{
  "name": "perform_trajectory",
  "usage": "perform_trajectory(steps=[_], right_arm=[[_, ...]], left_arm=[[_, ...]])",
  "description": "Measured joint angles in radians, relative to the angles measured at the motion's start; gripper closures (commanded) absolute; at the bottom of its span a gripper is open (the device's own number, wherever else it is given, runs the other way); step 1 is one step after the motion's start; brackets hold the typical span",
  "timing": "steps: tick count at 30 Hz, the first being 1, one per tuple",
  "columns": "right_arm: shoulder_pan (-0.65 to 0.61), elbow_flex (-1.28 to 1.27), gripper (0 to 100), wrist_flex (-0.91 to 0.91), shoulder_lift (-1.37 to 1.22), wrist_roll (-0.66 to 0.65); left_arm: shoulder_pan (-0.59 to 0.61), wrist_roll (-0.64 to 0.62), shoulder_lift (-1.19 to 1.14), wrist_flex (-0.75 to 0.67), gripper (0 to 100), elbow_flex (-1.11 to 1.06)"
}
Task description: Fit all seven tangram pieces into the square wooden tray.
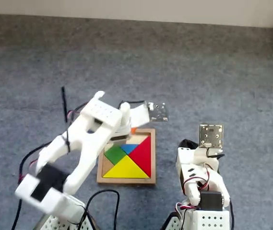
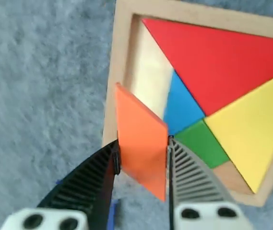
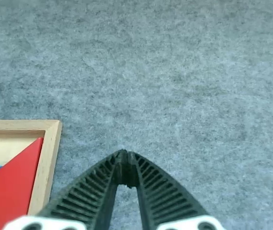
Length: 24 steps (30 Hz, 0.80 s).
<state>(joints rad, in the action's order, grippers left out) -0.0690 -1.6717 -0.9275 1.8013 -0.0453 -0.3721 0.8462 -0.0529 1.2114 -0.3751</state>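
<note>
Your left gripper (image 2: 142, 149) is clamped on the flat orange parallelogram piece (image 2: 138, 117), tilted above the square wooden tray (image 2: 113, 72) rim. Level it, then match its slant to the bare strip (image 2: 148, 79) beside the seated red triangle (image 2: 213, 62), blue triangle (image 2: 179, 108), green piece (image 2: 202, 143) and yellow triangle (image 2: 251, 127). Your right gripper (image 3: 126, 167) hangs clenched and empty over grey carpet (image 3: 174, 72).

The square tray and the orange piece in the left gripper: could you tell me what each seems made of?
Tray: pale unpainted wood, matte; rim and floor show a bare tan tone. Orange piece: thin flat slab in even, smooth colour, probably painted wood, though plastic cannot be ruled out.
</note>
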Motion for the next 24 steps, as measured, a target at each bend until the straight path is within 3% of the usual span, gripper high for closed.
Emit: perform_trajectory(steps=[6, 13, 24], right_arm=[[0.000, 0.000, 99.3, 0.000, 0.000, 0.000], [0.000, 0.000, 99.3, 0.000, 0.000, 0.000], [0.000, 0.000, 99.3, 0.000, 0.000, 0.000]], left_arm=[[-0.069, 0.021, -0.167, 0.040, 92, 0.155], [-0.077, 0.021, -0.288, 0.095, 79, 0.284], [-0.078, 0.020, -0.316, 0.236, 79, 0.382]])
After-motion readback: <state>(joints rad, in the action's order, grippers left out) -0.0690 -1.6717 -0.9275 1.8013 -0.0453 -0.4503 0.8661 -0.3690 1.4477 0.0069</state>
